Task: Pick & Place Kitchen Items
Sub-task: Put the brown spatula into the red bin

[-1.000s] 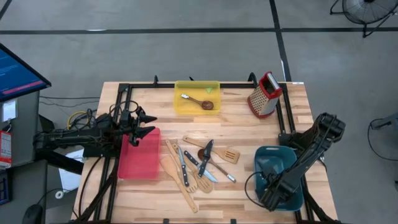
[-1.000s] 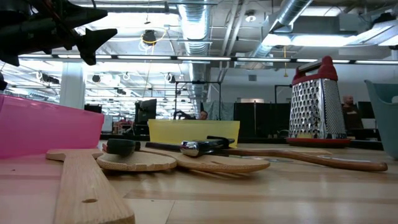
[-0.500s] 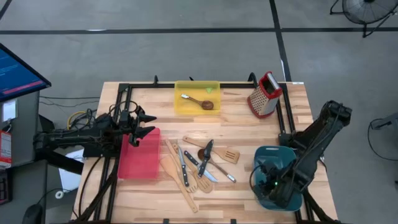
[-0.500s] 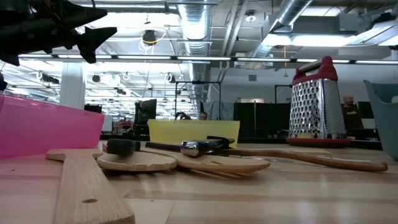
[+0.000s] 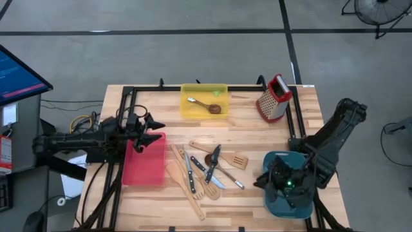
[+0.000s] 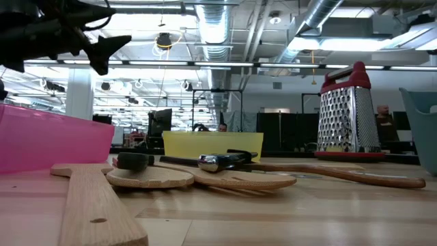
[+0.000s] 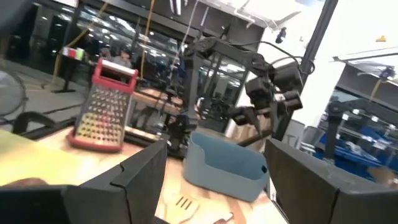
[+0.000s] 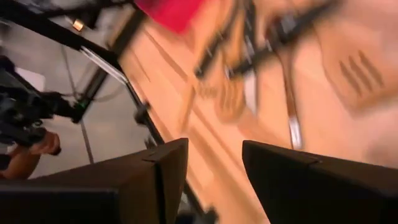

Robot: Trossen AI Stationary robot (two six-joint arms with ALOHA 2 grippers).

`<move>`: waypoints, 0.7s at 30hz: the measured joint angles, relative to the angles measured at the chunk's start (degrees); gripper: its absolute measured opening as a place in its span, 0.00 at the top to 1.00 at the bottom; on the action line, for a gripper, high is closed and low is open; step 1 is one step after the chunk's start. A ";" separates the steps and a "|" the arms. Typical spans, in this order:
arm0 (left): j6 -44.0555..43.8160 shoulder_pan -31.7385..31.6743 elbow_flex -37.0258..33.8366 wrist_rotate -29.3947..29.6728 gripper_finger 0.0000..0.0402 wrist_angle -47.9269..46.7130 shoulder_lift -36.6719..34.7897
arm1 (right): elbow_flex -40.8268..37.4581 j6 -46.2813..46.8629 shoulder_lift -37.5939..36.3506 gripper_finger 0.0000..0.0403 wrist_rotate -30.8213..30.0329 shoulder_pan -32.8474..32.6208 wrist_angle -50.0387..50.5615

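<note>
The kitchen items point(image 5: 205, 169) lie in a loose pile mid-table: pale wooden spatulas point(image 5: 183, 174), a slotted turner point(image 5: 238, 161), black-handled knives point(image 5: 198, 165) and a dark spoon. They also show in the low view as a flat heap point(image 6: 198, 174). One more spoon point(image 5: 207, 106) lies in the yellow bin point(image 5: 222, 87). My left gripper point(image 5: 156, 131) hovers open over the red bin's far right corner, nothing between its fingers point(image 7: 140, 171). My right gripper point(image 5: 266, 179) hangs open above the teal bin's left rim point(image 5: 269, 193), slanting down toward the pile point(image 8: 273, 56).
A red-topped metal box grater point(image 5: 274, 96) stands at the far right of the table, near the black frame rail. The teal bin point(image 7: 224, 165) sits at the near right. A monitor point(image 5: 19, 74) stands off the table's left side. Bare wood lies along the near edge.
My right gripper has risen out of the teal bin and swung from pointing down into it to slanting toward the pile at the table's middle. The utensils and bins have not moved.
</note>
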State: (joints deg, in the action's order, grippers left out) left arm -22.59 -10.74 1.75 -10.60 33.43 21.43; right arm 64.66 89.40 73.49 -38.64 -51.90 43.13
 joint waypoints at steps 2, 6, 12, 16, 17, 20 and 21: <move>0.00 0.36 1.42 -0.43 0.36 0.12 1.67 | 0.00 -6.18 -0.15 0.60 -2.65 1.22 -2.77; 1.43 1.91 4.59 -1.46 0.36 0.13 6.25 | 0.00 -19.45 -0.11 0.60 -5.78 4.11 -8.32; 4.77 5.69 8.97 -1.49 0.35 -0.02 14.95 | 0.00 -34.35 -0.11 0.61 -6.48 9.23 -14.52; 7.90 8.89 12.74 -2.48 0.35 -0.11 20.97 | -0.02 -38.83 -0.11 0.61 -6.41 11.36 -15.99; 8.78 9.75 13.73 -2.81 0.35 -0.20 22.37 | -0.02 -39.38 -0.11 0.61 -6.38 11.69 -15.97; 11.03 11.82 16.97 -2.71 0.35 -2.26 26.40 | -0.02 -40.08 -0.11 0.61 -6.39 12.39 -15.95; 11.55 12.38 17.96 -2.15 0.35 -3.37 27.60 | -0.02 -40.05 -0.11 0.61 -6.38 12.63 -15.93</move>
State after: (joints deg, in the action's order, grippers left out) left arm -11.03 1.64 19.71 -12.74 30.06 49.03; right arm 64.64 49.35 73.38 -45.03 -39.27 27.20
